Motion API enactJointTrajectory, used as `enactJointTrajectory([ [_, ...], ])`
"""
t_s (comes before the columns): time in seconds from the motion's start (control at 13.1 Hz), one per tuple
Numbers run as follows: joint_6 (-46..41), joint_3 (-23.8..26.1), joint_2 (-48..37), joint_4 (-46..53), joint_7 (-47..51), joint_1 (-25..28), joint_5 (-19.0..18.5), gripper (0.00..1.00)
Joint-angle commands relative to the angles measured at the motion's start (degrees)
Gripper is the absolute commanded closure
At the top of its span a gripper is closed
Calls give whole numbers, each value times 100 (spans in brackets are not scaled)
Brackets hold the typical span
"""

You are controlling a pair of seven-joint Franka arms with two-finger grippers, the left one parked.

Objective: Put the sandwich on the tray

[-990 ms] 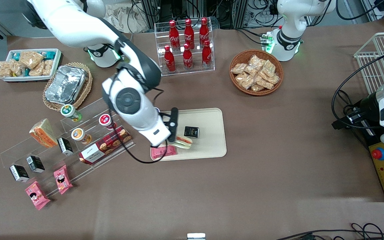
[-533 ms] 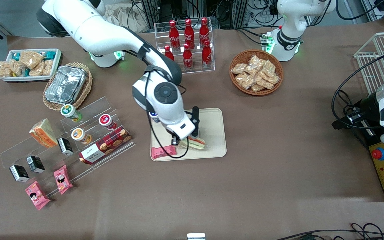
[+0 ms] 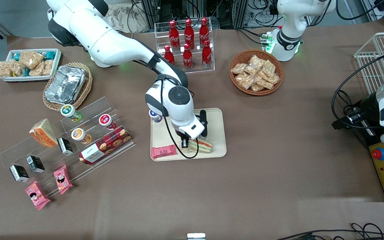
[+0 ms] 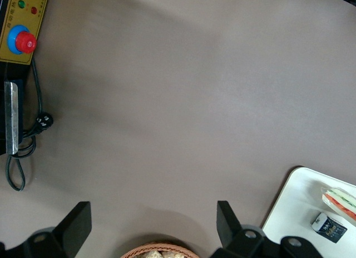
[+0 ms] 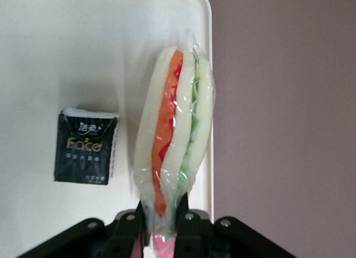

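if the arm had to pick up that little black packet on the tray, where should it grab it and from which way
Probably from straight above, pinching the black packet across its two longer edges. It lies flat on the tray, label up, so only its sides offer purchase. The gripper, shut on the sandwich, is just beside it; bare tray on the packet's other sides leaves room for fingers.

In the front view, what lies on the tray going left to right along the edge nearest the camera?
On the tray: pink snack packet → tool, shut on the sandwich's end → sandwich.
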Motion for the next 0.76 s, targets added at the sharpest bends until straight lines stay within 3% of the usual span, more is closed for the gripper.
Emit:
enactJointTrajectory([
  [0.0,74,40,68,90,127,-16,-155,60],
  [0.08,74,40,68,90,258,-8,-137,17],
  [0.15,65,40,59,90,537,-34,-154,6],
  [0.38,-5,75,-37,108,584,-174,-102,4],
  [0.46,-101,110,-212,99,593,-314,90,4],
  [0.69,-908,58,-897,99,619,-778,1501,4],
])
